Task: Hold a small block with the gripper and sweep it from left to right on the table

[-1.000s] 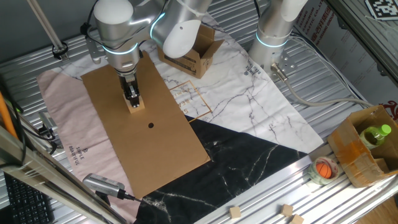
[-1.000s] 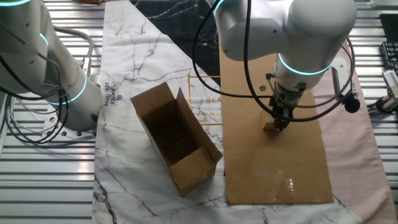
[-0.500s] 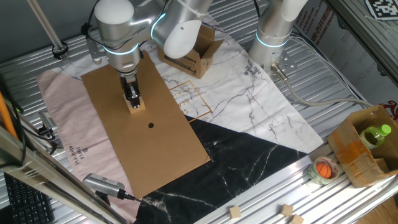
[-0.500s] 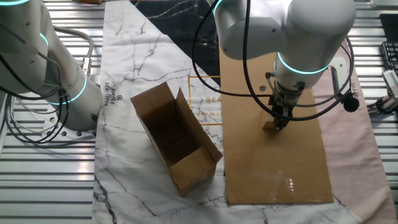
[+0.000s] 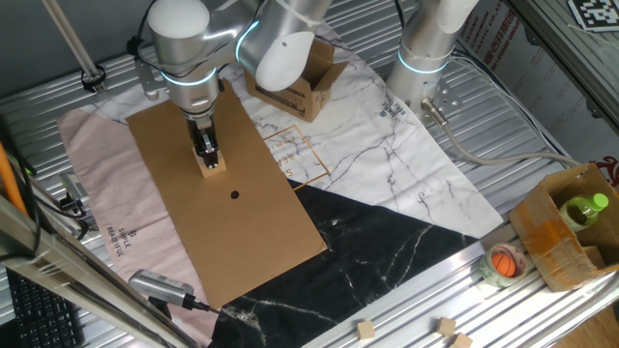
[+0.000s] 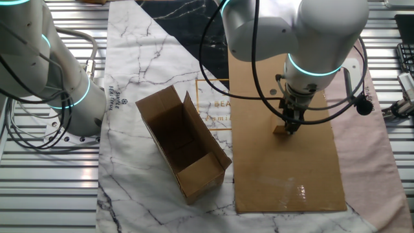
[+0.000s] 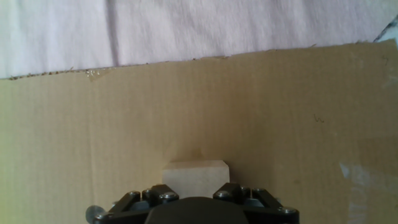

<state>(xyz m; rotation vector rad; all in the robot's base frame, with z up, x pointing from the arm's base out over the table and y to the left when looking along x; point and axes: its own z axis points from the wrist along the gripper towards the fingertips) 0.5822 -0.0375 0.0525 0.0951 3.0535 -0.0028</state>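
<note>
The small block [image 5: 213,164], a light tan wooden cube, rests on the flat brown cardboard sheet [image 5: 261,222] on the table. My black gripper [image 5: 207,155] points straight down and is shut on the block, one finger on each side. In the other fixed view the gripper [image 6: 289,127] holds the block [image 6: 279,131] near the middle of the sheet. In the hand view the block [image 7: 195,175] sits between the jaws at the bottom edge, its lower part hidden by the gripper body.
An open cardboard box with flaps [image 6: 184,145] lies on the marble-print cloth [image 5: 387,155]. A second arm column [image 5: 430,43] stands at the back. A pink cloth [image 5: 97,184] borders the sheet. Tiny cubes [image 5: 366,330] and a box holding a green bottle [image 5: 566,227] sit near the edge.
</note>
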